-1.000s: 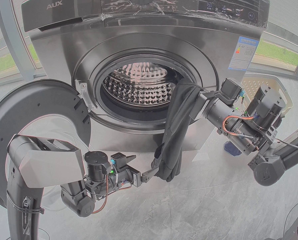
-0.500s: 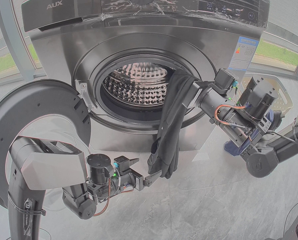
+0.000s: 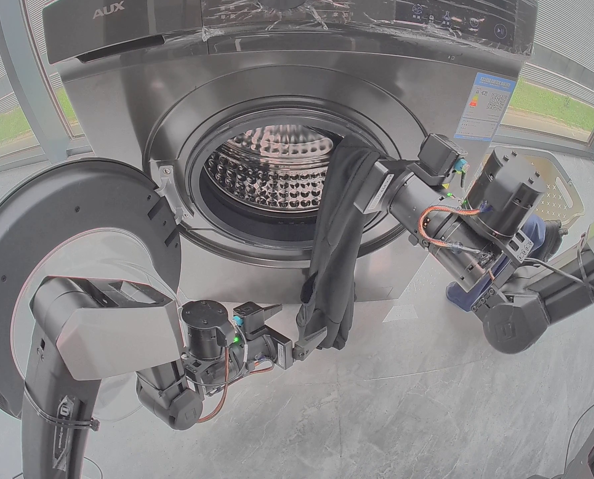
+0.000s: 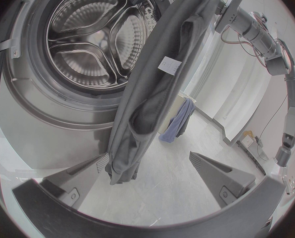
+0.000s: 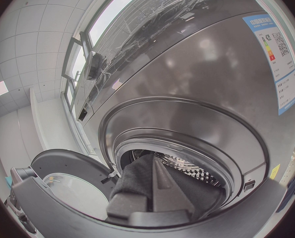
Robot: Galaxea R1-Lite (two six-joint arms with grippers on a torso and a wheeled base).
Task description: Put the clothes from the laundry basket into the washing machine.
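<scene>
Head view: one dark garment (image 3: pixel 337 234) hangs with its long axis straight down. Its top end is clamped in the right gripper (image 5: pixel 157 172) at the right edge of the drum opening (image 3: pixel 263 167), not yet inside. Its bottom end is just beside the open left gripper (image 3: pixel 295 324), which I judge the nearer one for lifting it. One blue cloth (image 3: pixel 463 294) hangs on the one basket (image 3: pixel 566 197).

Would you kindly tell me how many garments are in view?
2. A dark garment hangs from the right gripper at the washing machine opening; a blue garment drapes over the laundry basket. Others may be hidden inside.
</scene>
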